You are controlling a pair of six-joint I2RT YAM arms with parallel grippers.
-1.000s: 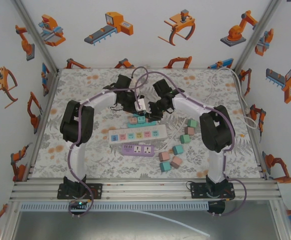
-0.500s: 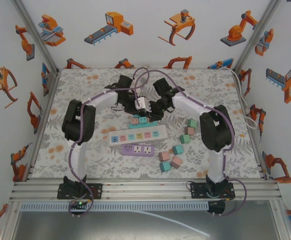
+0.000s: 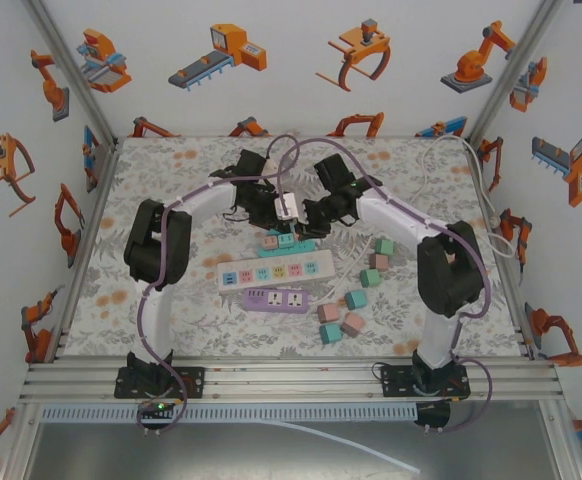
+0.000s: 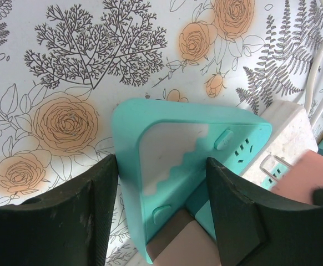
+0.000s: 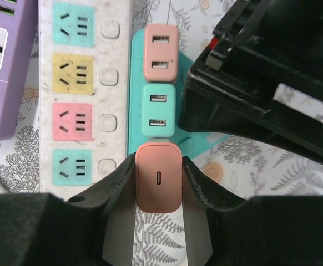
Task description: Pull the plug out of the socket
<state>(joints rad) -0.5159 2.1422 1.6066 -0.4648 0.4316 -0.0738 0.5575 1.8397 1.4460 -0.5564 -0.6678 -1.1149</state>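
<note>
Nearest the arm bases, small pink and teal blocks [image 3: 352, 323] lie loose on the flowered table [image 3: 101, 300], to the right of a purple socket strip [image 3: 276, 299]. Just behind that lies a white socket strip [image 3: 276, 270], and behind it a short teal socket strip [image 3: 286, 240].

The right gripper [image 5: 158, 166] is clamped on a pink plug [image 5: 158, 188] that is out of its socket, just above the end of the teal socket strip, one finger pressed to each side. A teal adapter [image 5: 159, 111] and a pink adapter [image 5: 160, 52] sit further along the same strip.

The left gripper [image 4: 161, 166] is partly closed across the teal socket strip, a dark finger against each long side.

Since a second ago, the right arm [image 3: 453, 268] has swung its elbow outward toward the right wall and a little nearer. The left arm [image 3: 156, 240] has shifted only slightly. The strips lie where they lay.

The two wrists crowd close together over the teal socket strip. Bare table lies to the left of the strips and behind the grippers, up to the far wall. On the right, the loose blocks and a white cable [image 4: 318, 55] take up room.
</note>
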